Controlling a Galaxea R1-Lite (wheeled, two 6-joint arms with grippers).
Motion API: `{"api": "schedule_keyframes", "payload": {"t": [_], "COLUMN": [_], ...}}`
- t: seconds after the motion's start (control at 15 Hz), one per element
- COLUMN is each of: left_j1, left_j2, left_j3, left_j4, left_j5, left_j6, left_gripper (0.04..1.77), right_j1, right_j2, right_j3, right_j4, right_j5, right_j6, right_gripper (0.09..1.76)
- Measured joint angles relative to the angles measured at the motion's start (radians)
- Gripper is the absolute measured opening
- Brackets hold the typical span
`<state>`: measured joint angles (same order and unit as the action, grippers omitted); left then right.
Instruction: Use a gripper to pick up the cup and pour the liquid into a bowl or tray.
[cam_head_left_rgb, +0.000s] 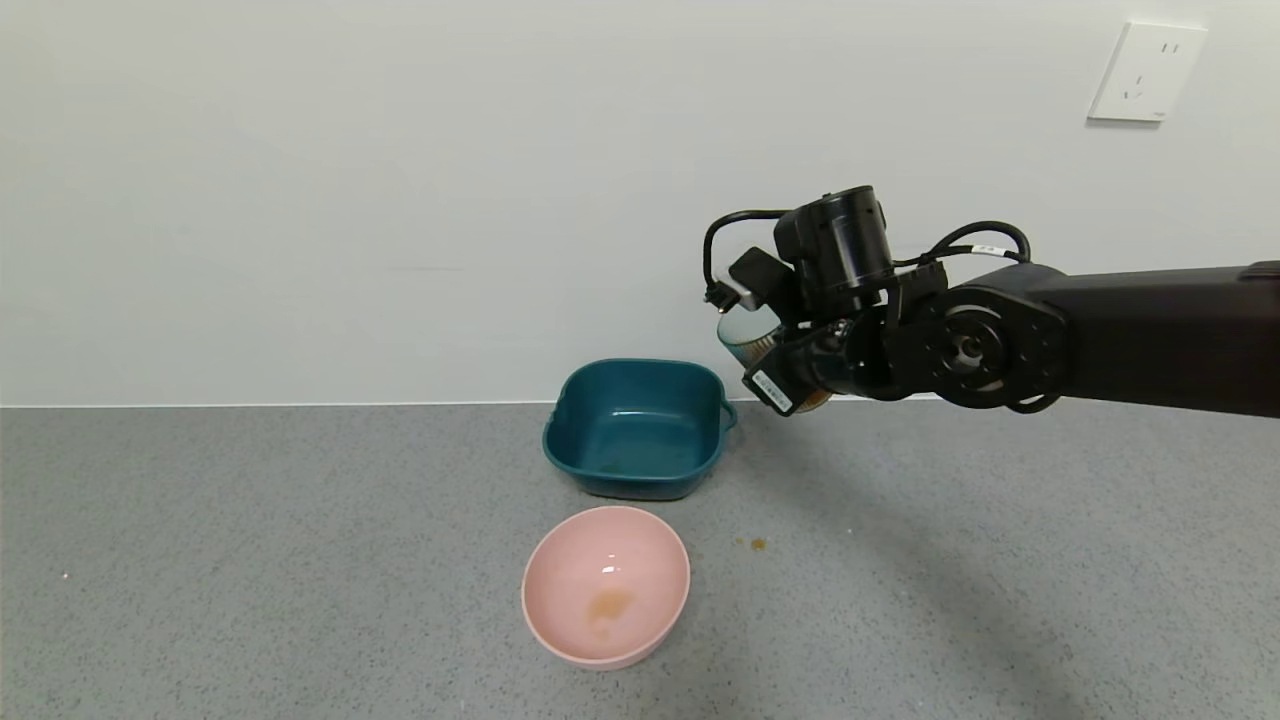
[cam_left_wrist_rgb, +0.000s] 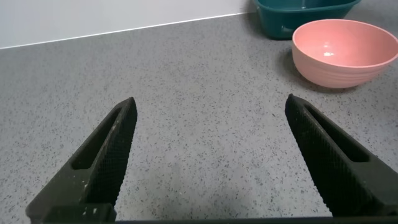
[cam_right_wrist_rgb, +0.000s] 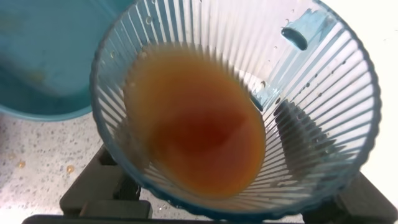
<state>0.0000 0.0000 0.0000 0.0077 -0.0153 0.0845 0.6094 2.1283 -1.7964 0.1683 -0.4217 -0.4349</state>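
Right gripper (cam_head_left_rgb: 790, 365) was raised above the counter, just to the right of the teal basin (cam_head_left_rgb: 634, 428) and slightly behind its right handle. It was pinching the cup (cam_head_left_rgb: 748, 338), fingers clamped on either side of the ribbed wall. Cup was off the surface and leaned toward the basin, its rim not yet over the basin's edge in the head view. From the right wrist camera, the cup (cam_right_wrist_rgb: 236, 106) filled most of the frame; the liquid (cam_right_wrist_rgb: 196, 121) pooled orange-brown in the bottom, well below the rim, with droplets clinging to the inner ribs. A corner of the basin (cam_right_wrist_rgb: 43, 56) showed beside and below the cup.

Basin sat at the back of the grey counter (cam_head_left_rgb: 250, 560) near the wall; only a faint brownish trace showed on its floor. Pink bowl (cam_head_left_rgb: 606, 584) stood in front of the basin, apart from it, with an orange-brown smear inside. A few small brown drips (cam_head_left_rgb: 757, 544) lay on the counter to the right of the pink bowl (more droplets were visible on the counter under the cup in the right wrist view).

Left gripper (cam_left_wrist_rgb: 208, 162) hung well above bare counter, fingers spread wide and holding nothing; the pink bowl (cam_left_wrist_rgb: 344, 51) and an edge of the basin (cam_left_wrist_rgb: 298, 15) lay beyond it. White wall socket (cam_head_left_rgb: 1145, 72) sat high on the wall at right.
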Motion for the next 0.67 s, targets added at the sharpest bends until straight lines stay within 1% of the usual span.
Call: {"api": "schedule_keyframes", "payload": {"t": [0.2, 0.4, 0.67], "left_j1": [0.000, 0.000, 0.000], "left_j2": [0.000, 0.000, 0.000], "left_j3": [0.000, 0.000, 0.000], "left_j4": [0.000, 0.000, 0.000], "left_j5": [0.000, 0.000, 0.000], "left_j6": [0.000, 0.000, 0.000], "left_gripper": [1.72, 1.72, 1.72], "right_j1": [0.029, 0.040, 0.050], "right_j2": [0.024, 0.045, 0.061], "right_j3": [-0.042, -0.095, -0.136], "right_j4": [0.008, 0.049, 0.075], "right_j5": [-0.036, -0.043, -0.097], "right_j6": [-0.022, -0.063, -0.144], "right_gripper": [1.35, 1.35, 1.35]}}
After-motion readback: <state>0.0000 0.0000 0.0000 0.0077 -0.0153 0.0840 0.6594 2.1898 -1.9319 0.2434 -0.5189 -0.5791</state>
